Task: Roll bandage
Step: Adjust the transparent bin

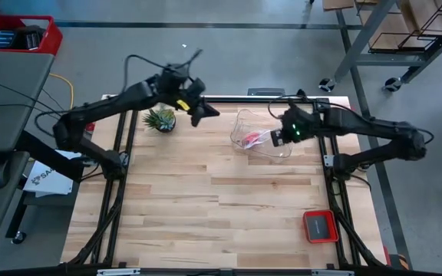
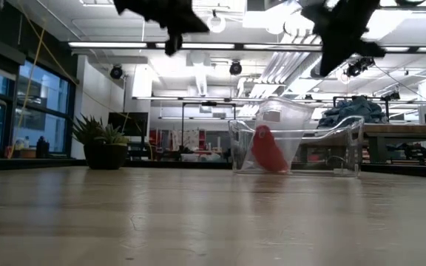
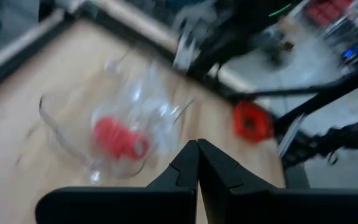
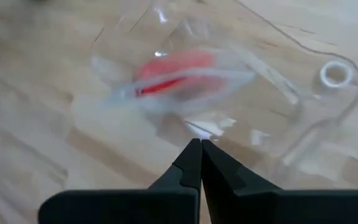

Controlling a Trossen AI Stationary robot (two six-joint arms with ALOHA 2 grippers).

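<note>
The red bandage [image 1: 249,140] lies bunched inside a clear plastic container [image 1: 261,132] that stands on the table's far middle part. It also shows in the low view [image 2: 268,150], the left wrist view [image 3: 115,137] and the right wrist view [image 4: 178,71]. My right gripper [image 1: 277,137] is shut and empty, raised above the container's right end [image 2: 340,55]. My left gripper [image 1: 204,113] is shut and empty, high above the table to the container's left [image 2: 173,43].
A small potted plant [image 1: 160,119] stands at the far left of the table, near my left gripper. A small square red tray [image 1: 320,225] sits near the front right corner. A white ring [image 4: 335,73] lies in the container. The table's near half is bare wood.
</note>
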